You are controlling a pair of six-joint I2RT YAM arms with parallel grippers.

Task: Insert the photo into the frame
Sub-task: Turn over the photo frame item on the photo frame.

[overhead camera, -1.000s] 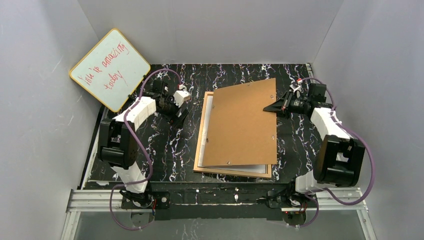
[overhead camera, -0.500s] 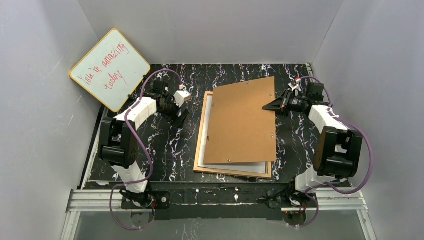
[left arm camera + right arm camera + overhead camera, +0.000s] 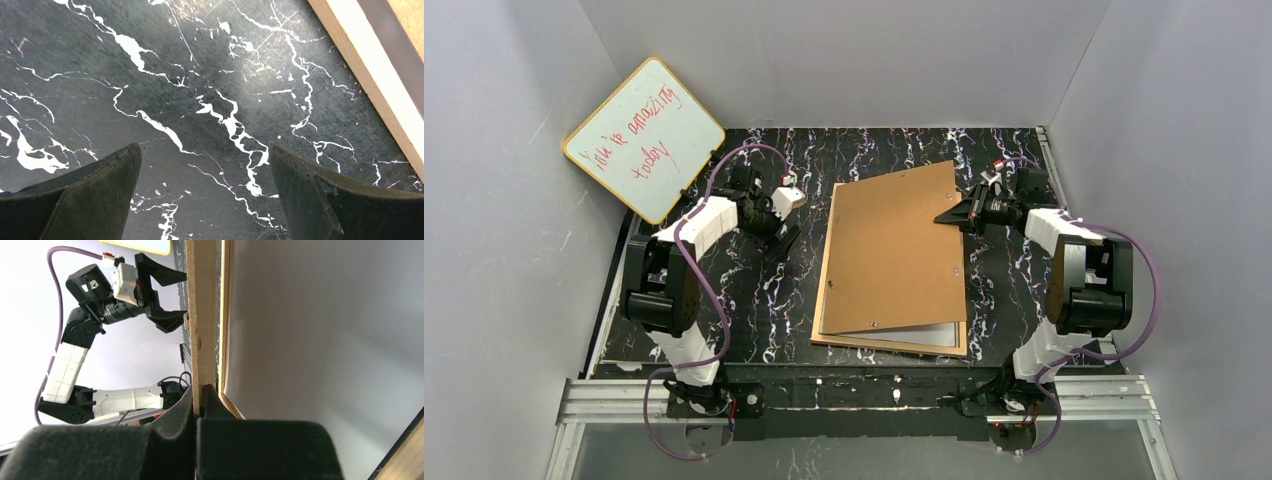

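Observation:
The light-wood frame (image 3: 822, 300) lies flat at mid-table. Inside it the photo (image 3: 929, 334) rests with its white back up, showing as a strip near the frame's front rail. A brown backing board (image 3: 894, 255) covers most of both, slightly skewed. My right gripper (image 3: 952, 213) is shut on the board's right edge. In the right wrist view that edge (image 3: 202, 315) runs between the closed pads (image 3: 210, 400), with the frame rail (image 3: 226, 315) and the photo's white back (image 3: 325, 340) beside it. My left gripper (image 3: 782, 238) hangs open over the table, left of the frame (image 3: 372, 70), holding nothing.
A yellow-rimmed whiteboard (image 3: 644, 140) with red writing leans at the back left corner. Grey walls close in the black marbled table (image 3: 744, 310) on three sides. The left arm (image 3: 100, 305) shows beyond the board in the right wrist view.
The right gripper has carried the backing board leftward and a little nearer, so it now covers the white strip along the frame's left side. The left arm has barely moved.

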